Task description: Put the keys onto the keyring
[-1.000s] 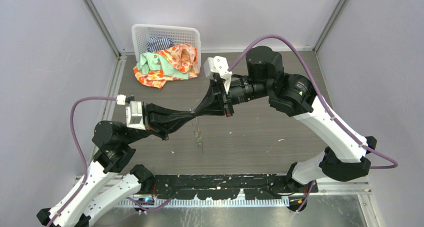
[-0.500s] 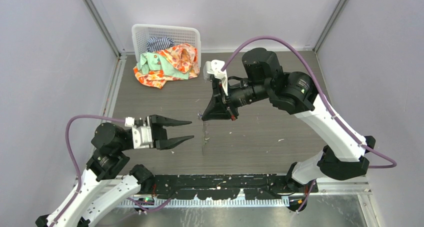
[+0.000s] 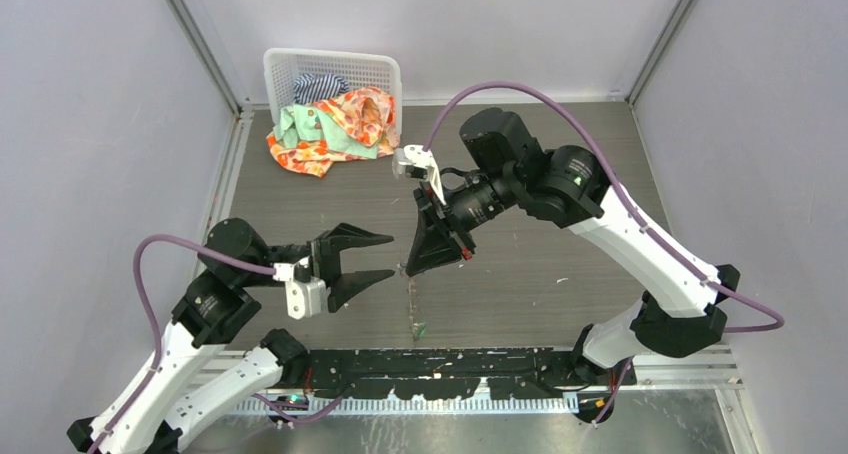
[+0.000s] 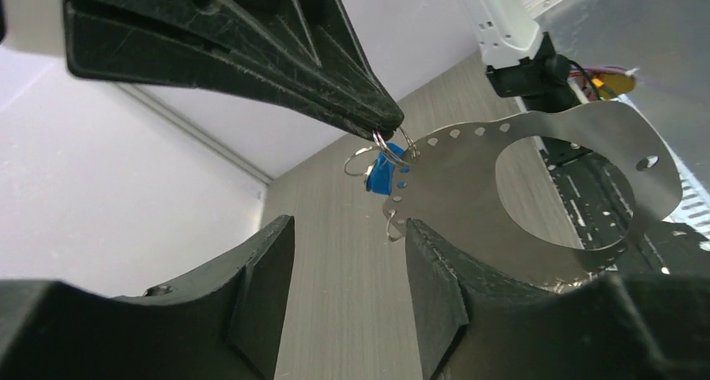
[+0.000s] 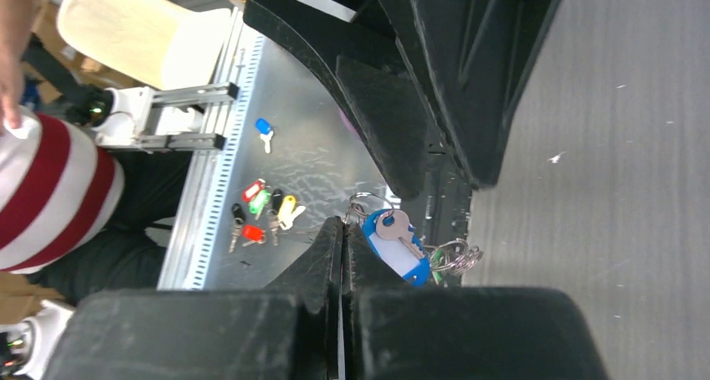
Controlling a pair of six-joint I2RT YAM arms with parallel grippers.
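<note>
1. Right gripper (image 3: 406, 268) clenched on keyring (image 4: 459, 194), which hangs below my fingertips; left gripper (image 3: 390, 255) released, empty, just beside it.
2. Blue key (image 5: 398, 250) and green key (image 3: 421, 326) appear threaded; judged nearly done; set-down left.
3. Laundry basket (image 3: 330, 79) well apart; left fingers could snag the ring.

Basket (image 3: 330, 69) back left on table (image 3: 540, 284), clothes (image 3: 335, 124) in it, keyring (image 4: 452, 187) under right fingers (image 3: 435, 244), beside left fingers (image 3: 360, 239).

Your overhead view: a dark wood-grain worktop (image 3: 560, 174), evenly lit and enclosed by plain pale grey walls (image 3: 90, 124). Metal corner posts (image 3: 200, 42) stand upper left and upper right. A white basket (image 3: 330, 56) of clothes (image 3: 340, 124) sits upper left.
</note>
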